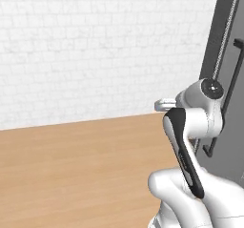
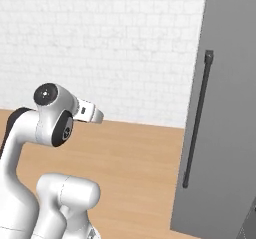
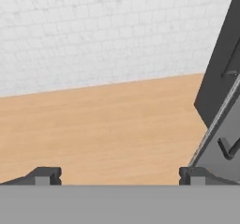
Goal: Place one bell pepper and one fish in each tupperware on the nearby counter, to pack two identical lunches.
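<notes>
The gripper (image 3: 119, 175) is hanging released and empty, facing a white brick wall and wood floor, with a tall grey door (image 2: 225, 108) off to the right, likely preparing to open it.

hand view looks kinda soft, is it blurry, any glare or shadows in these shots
Hand view: soft and slightly blurred, the wood floor grainless, no glare. Left base view: flat even light, faint sheen on the arm's white shell. Right base view: the grey cabinet evenly lit, no clear cast shadow.

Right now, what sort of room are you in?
Probably a kitchen, though little shows it: a white brick wall, a light wood floor, and a tall grey unit with a long dark handle, likely a fridge or a tall cabinet.
</notes>
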You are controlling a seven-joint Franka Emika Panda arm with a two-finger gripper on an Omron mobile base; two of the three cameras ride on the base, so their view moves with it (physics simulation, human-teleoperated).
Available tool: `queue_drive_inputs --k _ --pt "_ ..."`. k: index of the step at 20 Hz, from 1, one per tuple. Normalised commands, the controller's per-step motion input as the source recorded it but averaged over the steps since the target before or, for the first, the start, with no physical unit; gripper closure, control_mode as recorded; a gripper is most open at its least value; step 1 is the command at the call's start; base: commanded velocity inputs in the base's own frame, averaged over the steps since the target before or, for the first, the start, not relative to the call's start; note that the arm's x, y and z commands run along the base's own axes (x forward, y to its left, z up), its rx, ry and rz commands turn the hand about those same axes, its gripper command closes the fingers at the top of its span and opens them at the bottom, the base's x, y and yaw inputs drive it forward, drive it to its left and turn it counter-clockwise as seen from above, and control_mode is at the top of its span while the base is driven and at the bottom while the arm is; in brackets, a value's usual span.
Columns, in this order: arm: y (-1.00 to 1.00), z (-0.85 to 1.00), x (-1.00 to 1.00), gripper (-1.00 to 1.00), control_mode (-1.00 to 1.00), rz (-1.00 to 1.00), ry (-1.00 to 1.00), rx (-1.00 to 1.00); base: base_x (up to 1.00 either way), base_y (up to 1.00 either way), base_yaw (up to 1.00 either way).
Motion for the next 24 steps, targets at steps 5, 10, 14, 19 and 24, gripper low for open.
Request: queue_drive_inputs --k 5,10,14,19,24 --pt "0.0 0.0 0.0 -1.0 1.0 0.0 0.0 0.0 1.0 1.0 -0.15" --pt "0.0 0.0 0.0 -1.0 1.0 0.0 0.0 0.0 1.0 0.95 -0.11" --pt "0.0 0.0 0.0 -1.0 1.0 0.0 0.0 0.0 1.0 0.43 -0.11" --pt "0.0 0.0 0.0 -1.0 1.0 0.0 0.0 0.0 0.92 0.3 -0.55" --pt "0.0 0.0 0.0 -1.0 1.0 0.0 0.0 0.0 0.49 0.2 -0.78"
